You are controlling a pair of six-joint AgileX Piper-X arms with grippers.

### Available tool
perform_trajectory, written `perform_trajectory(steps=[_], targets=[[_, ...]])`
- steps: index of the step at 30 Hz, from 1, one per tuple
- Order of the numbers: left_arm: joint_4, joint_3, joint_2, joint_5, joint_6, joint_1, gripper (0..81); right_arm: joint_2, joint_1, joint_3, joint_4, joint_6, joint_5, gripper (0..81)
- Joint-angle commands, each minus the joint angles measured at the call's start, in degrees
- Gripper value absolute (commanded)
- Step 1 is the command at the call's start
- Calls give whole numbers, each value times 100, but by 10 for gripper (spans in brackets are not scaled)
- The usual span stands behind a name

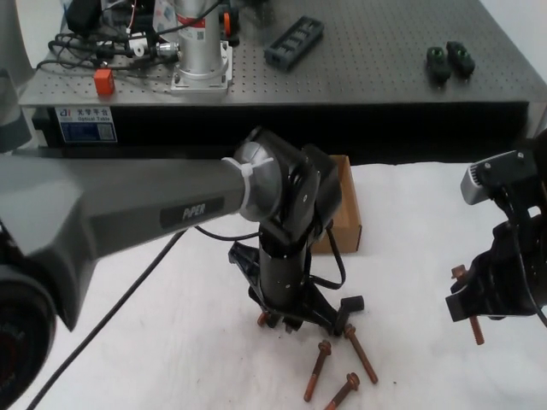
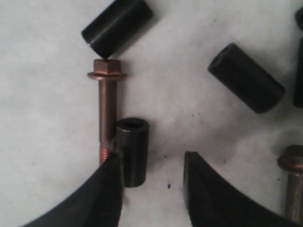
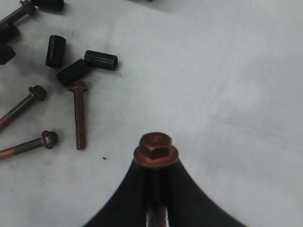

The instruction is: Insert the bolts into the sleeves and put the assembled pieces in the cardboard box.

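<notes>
My left gripper point(image 2: 151, 163) is open, low over the white cloth. A black sleeve point(image 2: 133, 151) stands between its fingers, close against one fingertip point(image 2: 111, 175). A copper bolt point(image 2: 108, 109) lies right beside that sleeve, and two more sleeves point(image 2: 118, 26) point(image 2: 246, 78) lie farther off. In the high view this gripper point(image 1: 299, 318) hangs above several loose bolts point(image 1: 359, 352), in front of the cardboard box point(image 1: 346, 218). My right gripper point(image 3: 156, 179) is shut on a bolt point(image 3: 156, 150) with its hex head sticking out. It is held above the cloth at the right point(image 1: 466, 299).
Several bolts point(image 3: 78, 113) and sleeves point(image 3: 100, 60) lie scattered on the cloth. Behind the cloth is a raised perforated bench point(image 1: 367, 68) with a metal post point(image 1: 201, 47), cables, an orange block point(image 1: 103, 81) and black parts point(image 1: 293, 41). A black cable point(image 1: 128, 295) trails across the cloth.
</notes>
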Motion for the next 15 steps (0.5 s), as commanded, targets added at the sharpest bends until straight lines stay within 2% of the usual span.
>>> perform_trajectory(steps=[1,15], targets=[[-369,137,-10,66,107,29,302,-83,-18,-12,-56,39,-53,6],[-538,125,200,191,119,115,302,-83,-18,-12,102,39,-53,6]])
